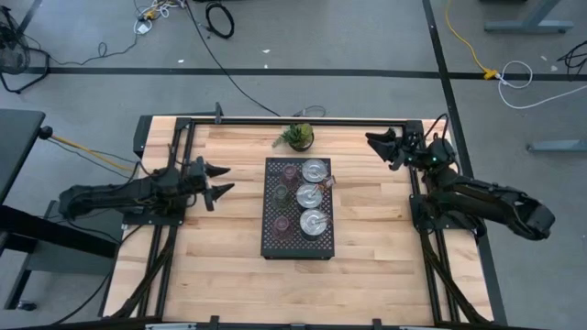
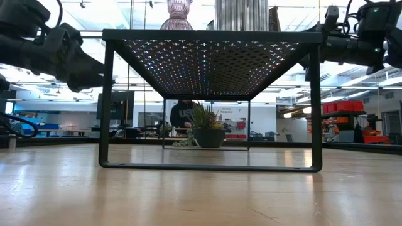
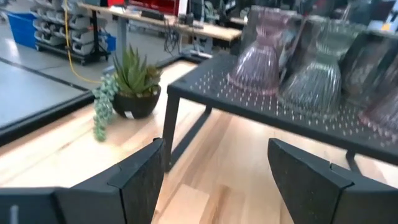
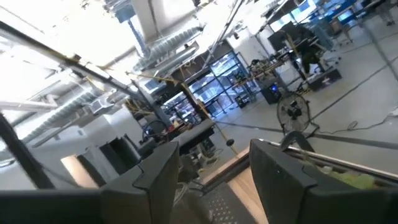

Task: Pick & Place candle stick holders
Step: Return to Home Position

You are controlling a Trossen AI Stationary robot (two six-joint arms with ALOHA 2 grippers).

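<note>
Three shiny silver cups stand in a row on the right half of the black perforated tray (image 1: pixel 298 240). Three small glass candle stick holders stand in a row on its left half. In the left wrist view a pinkish and a clear-greenish candle stick holder stand on the tray top (image 3: pixel 249 93). My left gripper (image 1: pixel 220 181) is open and empty, left of the tray and pointing at it. My right gripper (image 1: pixel 381 147) is open and empty, at the far right, away from the tray.
A small green potted plant (image 1: pixel 298 137) stands on the table just beyond the tray's far end; it also shows in the left wrist view (image 3: pixel 134 84). The tray stands raised on thin legs (image 2: pixel 105 103). A person (image 2: pixel 182 113) shows in the room beyond the table.
</note>
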